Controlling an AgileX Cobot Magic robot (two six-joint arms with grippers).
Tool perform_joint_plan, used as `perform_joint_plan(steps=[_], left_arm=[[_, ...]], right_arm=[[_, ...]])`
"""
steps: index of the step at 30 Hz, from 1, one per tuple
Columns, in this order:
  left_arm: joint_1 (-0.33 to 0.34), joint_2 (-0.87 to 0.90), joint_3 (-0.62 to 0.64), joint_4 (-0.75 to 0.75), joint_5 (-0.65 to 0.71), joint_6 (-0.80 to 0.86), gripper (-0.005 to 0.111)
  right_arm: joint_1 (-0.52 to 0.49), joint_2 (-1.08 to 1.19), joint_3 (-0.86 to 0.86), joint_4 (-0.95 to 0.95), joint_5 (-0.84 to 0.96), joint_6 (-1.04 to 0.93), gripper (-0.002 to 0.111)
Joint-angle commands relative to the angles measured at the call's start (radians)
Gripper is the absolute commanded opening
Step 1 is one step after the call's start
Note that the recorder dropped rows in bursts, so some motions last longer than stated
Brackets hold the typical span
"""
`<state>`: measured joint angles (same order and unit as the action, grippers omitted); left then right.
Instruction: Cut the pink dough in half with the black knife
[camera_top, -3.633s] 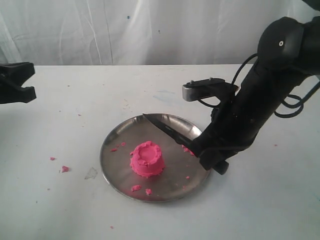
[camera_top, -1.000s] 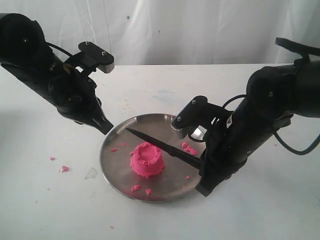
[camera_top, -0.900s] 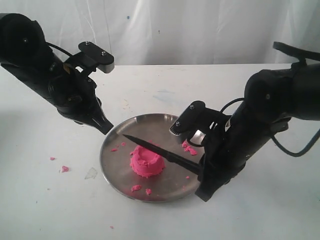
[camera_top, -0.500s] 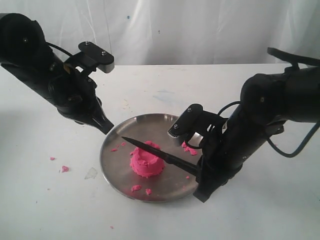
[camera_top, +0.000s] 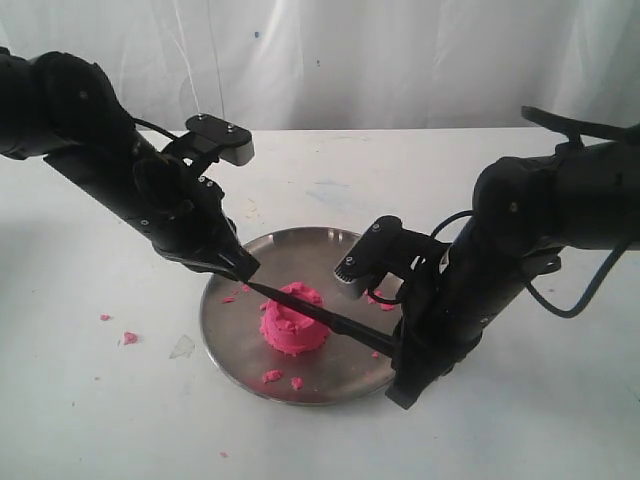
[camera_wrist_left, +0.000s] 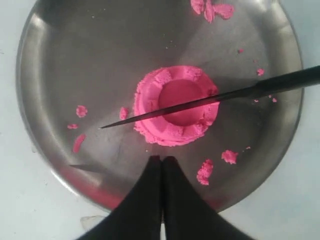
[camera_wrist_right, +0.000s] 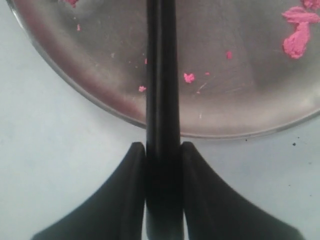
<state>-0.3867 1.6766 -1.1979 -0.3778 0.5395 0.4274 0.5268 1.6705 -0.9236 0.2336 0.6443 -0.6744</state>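
Now, line by line:

Dough: the pink dough (camera_top: 294, 322) sits as one cup-shaped mound near the middle of the steel plate (camera_top: 232, 340); in the left wrist view (camera_wrist_left: 176, 105) its dented top and ragged rim are plain, and it shows as a single piece.

Knife: the black knife (camera_top: 318, 318) lies across the top of the mound, its blade running from the handle on the right to a point beyond the dough on the left side of the plate. From the left wrist camera the blade (camera_wrist_left: 200, 103) crosses the dent; how deep it sits in the dough I cannot tell.

Right gripper: the right gripper (camera_wrist_right: 162, 165) has its two fingers pressed on either side of the knife handle (camera_wrist_right: 161, 100), gripping it just outside the plate's rim (camera_wrist_right: 100, 107). In the outside view this gripper (camera_top: 400, 352) is at the plate's right edge.

Left gripper: the left gripper (camera_wrist_left: 161, 162) has its fingers pressed together with nothing between them, tips well above the plate. In the outside view it (camera_top: 243, 273) is at the plate's upper left edge, near the knife tip.

Crumbs: small pink crumbs (camera_wrist_left: 206, 171) lie scattered on the plate, and a few more (camera_top: 129, 338) on the white table (camera_top: 90, 420) left of it.
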Motion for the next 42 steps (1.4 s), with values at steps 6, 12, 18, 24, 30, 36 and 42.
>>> perform_joint_plan(steps=[6,12,18,24,30,36,42], left_arm=[[-0.004,0.025,0.0,-0.081,-0.003,0.108,0.0],[-0.004,0.025,0.0,-0.086,-0.007,0.108,0.0],[-0.004,0.025,0.0,-0.086,-0.011,0.108,0.0],[-0.004,0.027,0.0,-0.162,-0.016,0.116,0.0],[-0.004,0.033,0.0,-0.198,-0.017,0.13,0.0],[-0.004,0.085,0.0,-0.198,-0.046,0.13,0.0],[-0.004,0.121,0.0,-0.196,-0.061,0.137,0.0]], right_arm=[[0.001,0.0,0.003,-0.005,-0.02,-0.003,0.0],[0.001,0.006,0.003,-0.006,-0.005,-0.003,0.0],[0.001,0.033,0.003,-0.01,-0.006,-0.003,0.0],[0.001,0.033,0.003,-0.008,-0.006,-0.003,0.0],[0.001,0.033,0.003,-0.008,-0.006,-0.003,0.0],[0.001,0.033,0.003,-0.006,-0.006,0.001,0.0],[0.001,0.033,0.003,-0.006,-0.004,0.001,0.0]])
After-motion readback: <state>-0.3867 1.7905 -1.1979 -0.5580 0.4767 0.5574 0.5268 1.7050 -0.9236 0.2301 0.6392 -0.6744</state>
